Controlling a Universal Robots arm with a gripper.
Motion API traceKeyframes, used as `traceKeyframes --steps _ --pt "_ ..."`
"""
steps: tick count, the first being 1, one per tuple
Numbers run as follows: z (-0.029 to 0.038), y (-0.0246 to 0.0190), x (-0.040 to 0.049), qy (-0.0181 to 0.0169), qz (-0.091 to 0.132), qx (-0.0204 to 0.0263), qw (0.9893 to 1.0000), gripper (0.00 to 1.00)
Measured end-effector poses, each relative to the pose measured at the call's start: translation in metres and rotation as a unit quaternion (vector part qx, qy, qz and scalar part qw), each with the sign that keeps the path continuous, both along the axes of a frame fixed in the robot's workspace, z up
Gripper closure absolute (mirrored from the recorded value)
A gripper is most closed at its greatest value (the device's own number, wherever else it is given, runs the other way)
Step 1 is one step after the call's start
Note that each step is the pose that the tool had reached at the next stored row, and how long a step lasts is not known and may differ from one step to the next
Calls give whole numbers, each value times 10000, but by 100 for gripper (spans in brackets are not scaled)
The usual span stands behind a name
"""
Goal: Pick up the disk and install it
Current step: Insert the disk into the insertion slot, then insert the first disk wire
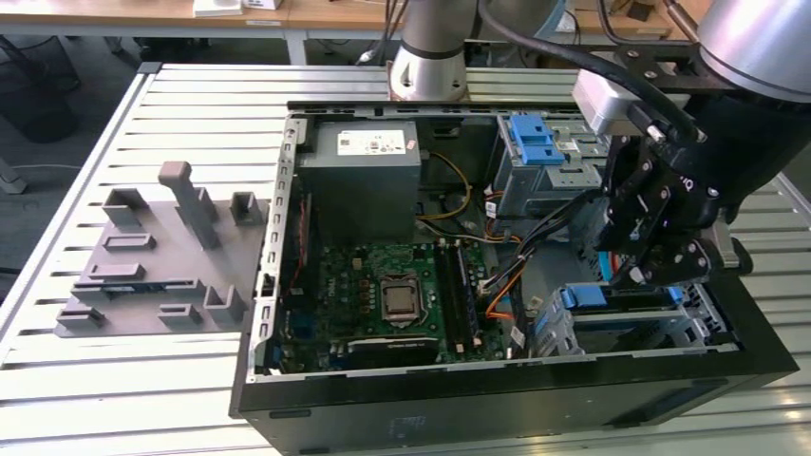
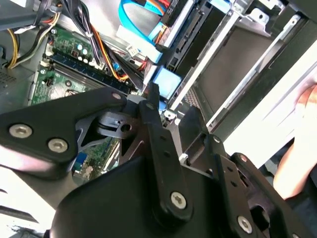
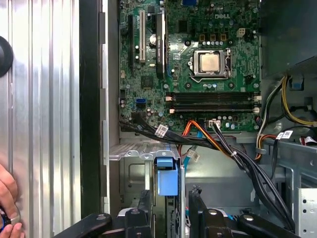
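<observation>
The gripper (image 1: 662,269) hangs over the metal drive cage (image 1: 690,328), fingers part open near the disk's blue carrier (image 3: 166,177), which stands edgewise, partly inside the cage directly beneath it. Judged: pickup complete, insertion under way, seating unfinished.

One gripper (image 1: 652,261); one computer case (image 1: 507,399); one motherboard (image 1: 393,294); one grey fixture (image 1: 152,256).

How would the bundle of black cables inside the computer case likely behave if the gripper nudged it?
Probably floppy: in the first wrist view the black cables run in loose curves across the case. They are likely light and would shift aside easily. They may spring back or snag, since their ends seem plugged in near the green board.
</observation>
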State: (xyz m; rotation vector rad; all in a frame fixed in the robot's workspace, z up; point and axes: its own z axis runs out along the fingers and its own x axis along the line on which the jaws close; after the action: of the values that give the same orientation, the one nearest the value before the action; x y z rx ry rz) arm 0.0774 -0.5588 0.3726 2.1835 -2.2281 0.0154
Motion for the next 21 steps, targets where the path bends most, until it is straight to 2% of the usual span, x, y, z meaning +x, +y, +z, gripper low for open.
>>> traceKeyframes --steps 1,2,3,4,5,8,21 --pt "-9 0 0 0 0 0 10000 58" --pt "-17 1 0 0 0 -1 10000 64" --pt "-23 1 0 0 0 -1 10000 64" --pt "-29 1 0 0 0 -1 10000 70" --pt "-36 0 0 0 0 -1 10000 70" --pt "-53 0 0 0 0 -2 10000 88" --pt "-64 0 2 0 0 0 10000 89"
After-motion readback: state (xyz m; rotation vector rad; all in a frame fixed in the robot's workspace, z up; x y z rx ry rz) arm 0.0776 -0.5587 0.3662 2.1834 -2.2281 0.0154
